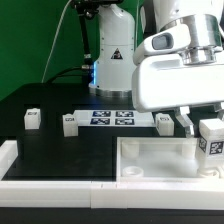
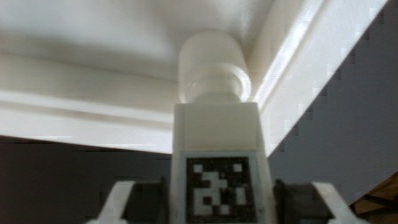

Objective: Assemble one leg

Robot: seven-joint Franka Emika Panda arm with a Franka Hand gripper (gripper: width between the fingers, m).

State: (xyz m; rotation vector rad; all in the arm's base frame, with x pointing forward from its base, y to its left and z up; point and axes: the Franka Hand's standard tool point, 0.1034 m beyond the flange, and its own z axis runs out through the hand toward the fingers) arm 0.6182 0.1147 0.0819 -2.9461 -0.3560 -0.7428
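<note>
White leg (image 2: 219,120) tight between gripper (image 2: 219,203) jaws

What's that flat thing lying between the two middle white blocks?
The marker board, lying between one leg and another leg; the exterior view shows it.

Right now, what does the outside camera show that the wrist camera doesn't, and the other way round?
Only the exterior view shows three loose legs on the table, the marker board and the arm. Only the wrist view shows the held leg close up, with its tag and rounded tip, gripped by the tool. Both views show that leg and the white tray-like part.
</note>
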